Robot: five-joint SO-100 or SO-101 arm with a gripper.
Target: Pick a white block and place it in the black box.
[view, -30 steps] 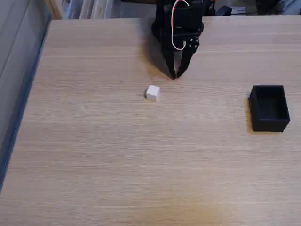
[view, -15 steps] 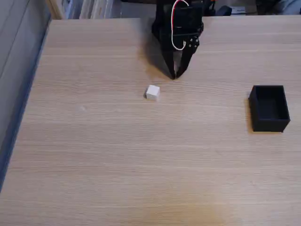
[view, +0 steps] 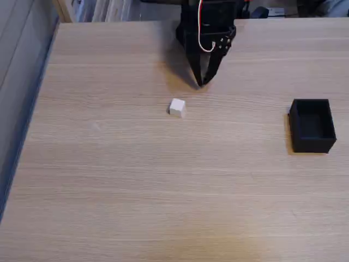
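A small white block (view: 176, 107) lies on the wooden table (view: 163, 180), a little left of centre in the fixed view. The black box (view: 312, 125) stands open-topped near the right edge, with nothing visible inside. My gripper (view: 201, 83) hangs from the black arm at the top centre, its two fingers meeting at the tips, shut and holding nothing. It is above and to the right of the block in the picture, a short gap away from it.
The table's left edge (view: 32, 103) runs diagonally down the left side, with grey floor beyond. Shelves and clutter sit behind the table's far edge. Bare wood stretches between the block and the box and across the whole front.
The gripper has lifted or drawn back slightly toward the top of the view. The block and the box have not moved.
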